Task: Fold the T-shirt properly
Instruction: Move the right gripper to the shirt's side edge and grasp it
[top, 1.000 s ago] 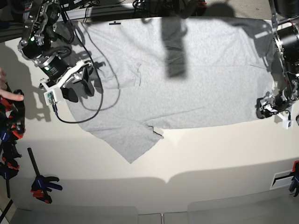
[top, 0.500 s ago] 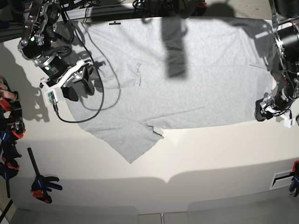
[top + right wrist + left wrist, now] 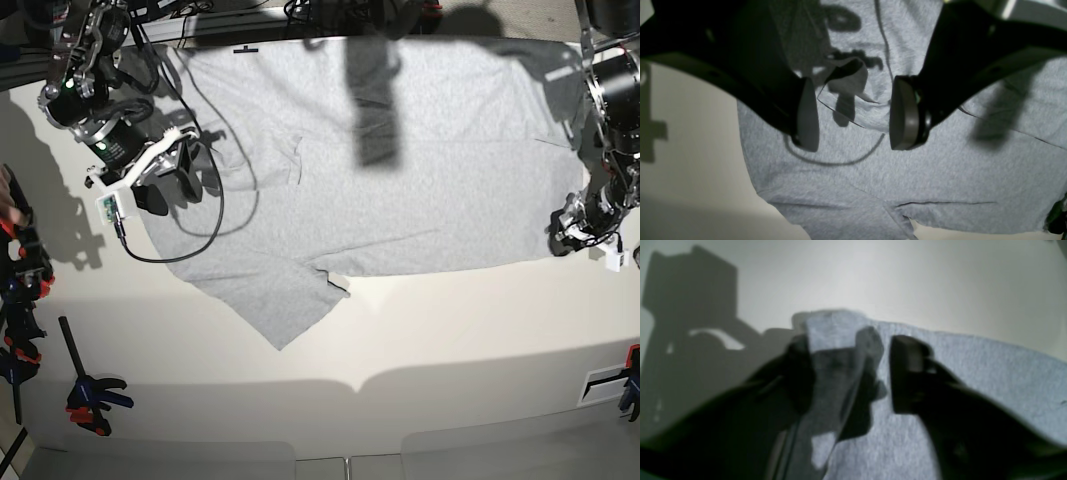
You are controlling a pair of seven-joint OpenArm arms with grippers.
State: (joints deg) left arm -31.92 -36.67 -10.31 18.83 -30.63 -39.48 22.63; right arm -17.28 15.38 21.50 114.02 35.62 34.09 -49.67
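The light grey T-shirt [image 3: 400, 170] lies spread flat, plain side up, across the far half of the table; one sleeve points toward the front at the left. My right gripper [image 3: 168, 190] hangs open high above the shirt's left part; in the right wrist view its pads [image 3: 903, 113] stand wide apart over a small fold [image 3: 846, 80] in the fabric [image 3: 873, 173]. My left gripper [image 3: 568, 236] is at the shirt's front right corner. In the left wrist view it [image 3: 851, 350] is open, with the raised corner of cloth [image 3: 840, 340] between the jaws.
The cream table [image 3: 450, 330] runs bare along the front. A black cable [image 3: 200, 235] loops over the shirt by the right gripper. Several clamps [image 3: 90, 400] lie at the left edge, one more sits at the right edge [image 3: 630, 385]. A person's hand [image 3: 8, 195] shows at the far left.
The left gripper has shifted slightly inward onto the shirt's front right corner. The right gripper has stayed still. The person's hand at the left edge has drawn back.
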